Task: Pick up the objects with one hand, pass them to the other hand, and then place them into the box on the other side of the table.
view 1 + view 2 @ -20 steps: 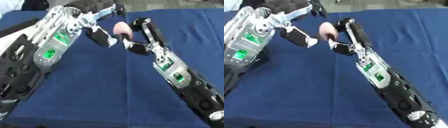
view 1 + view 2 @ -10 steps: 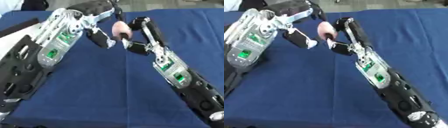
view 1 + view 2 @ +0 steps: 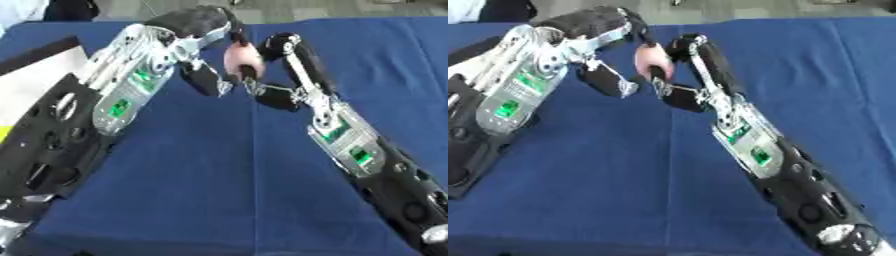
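Closed in on the right hand since half a second ago: left hand now against the small pale pink rounded object, gap between the two hands gone.

Nearest, at the lower left and lower right edges: black forearm shells with silver joints and green circuit panels, rising from both sides over the dark blue cloth-covered tabletop.

Further up, meeting above the middle of the tabletop: right hand, fingers curled round the small pale pink rounded object, pinching it from the right and from below, one dark fingertip lying across its lower front. Held in the air, well above the cloth, not touching it.

Just left of it: left hand, reaching in from the upper left, fingers bent over the top and left side of the pink object, one lower finger hanging down beside it. Touching the object, but cannot tell whether actually gripping it or only resting against it.

At the left edge, beside the left arm: white flat surface with a dark rim, partly hidden by the arm; cannot tell what it is.
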You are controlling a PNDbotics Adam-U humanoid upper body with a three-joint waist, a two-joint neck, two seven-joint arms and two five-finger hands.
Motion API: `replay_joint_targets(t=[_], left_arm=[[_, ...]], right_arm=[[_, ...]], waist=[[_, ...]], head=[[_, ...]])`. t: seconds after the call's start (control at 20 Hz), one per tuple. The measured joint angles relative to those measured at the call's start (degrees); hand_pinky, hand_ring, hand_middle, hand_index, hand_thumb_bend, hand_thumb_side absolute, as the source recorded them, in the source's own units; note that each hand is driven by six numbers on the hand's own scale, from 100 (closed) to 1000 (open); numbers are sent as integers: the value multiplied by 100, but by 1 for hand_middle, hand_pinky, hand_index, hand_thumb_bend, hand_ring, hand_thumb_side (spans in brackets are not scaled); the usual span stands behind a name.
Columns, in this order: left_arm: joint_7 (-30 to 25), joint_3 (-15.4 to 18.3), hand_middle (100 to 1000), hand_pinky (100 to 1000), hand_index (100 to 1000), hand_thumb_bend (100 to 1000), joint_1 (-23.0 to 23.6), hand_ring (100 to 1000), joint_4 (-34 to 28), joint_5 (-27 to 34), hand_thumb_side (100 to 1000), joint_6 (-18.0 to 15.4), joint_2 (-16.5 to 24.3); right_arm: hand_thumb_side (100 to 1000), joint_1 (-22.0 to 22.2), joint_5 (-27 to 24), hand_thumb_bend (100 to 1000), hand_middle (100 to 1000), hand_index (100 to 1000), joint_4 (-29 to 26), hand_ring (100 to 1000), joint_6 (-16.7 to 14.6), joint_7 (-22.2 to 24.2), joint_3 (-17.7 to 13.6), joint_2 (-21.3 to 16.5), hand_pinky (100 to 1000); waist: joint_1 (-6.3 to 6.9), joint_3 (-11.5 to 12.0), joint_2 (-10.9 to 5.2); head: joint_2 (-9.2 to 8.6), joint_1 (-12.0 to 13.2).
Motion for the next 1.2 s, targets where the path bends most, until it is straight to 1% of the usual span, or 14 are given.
replay_joint_targets(t=[0.5, 0.95, 1.2], left_arm=[[499, 2, 752, 779, 831, 310, 0, 763, 100, -114, 165, 114, -48], [510, 2, 756, 783, 832, 317, -2, 767, 155, -176, 159, 106, -52], [400, 0, 751, 781, 825, 310, -3, 767, 230, -178, 148, 69, -56]], right_arm=[[102, 1, -3, 100, 464, 465, 2, 603, -60, 42, 34, 0, 654], [100, 1, -9, 100, 463, 463, 2, 600, -85, 60, 36, 0, 653], [100, -2, -34, 100, 463, 462, 1, 599, -98, 49, 39, 0, 652]], waist=[[0, -3, 0], [0, -2, 0], [0, -2, 0]], head=[[0, 5], [0, 44], [0, 49]])
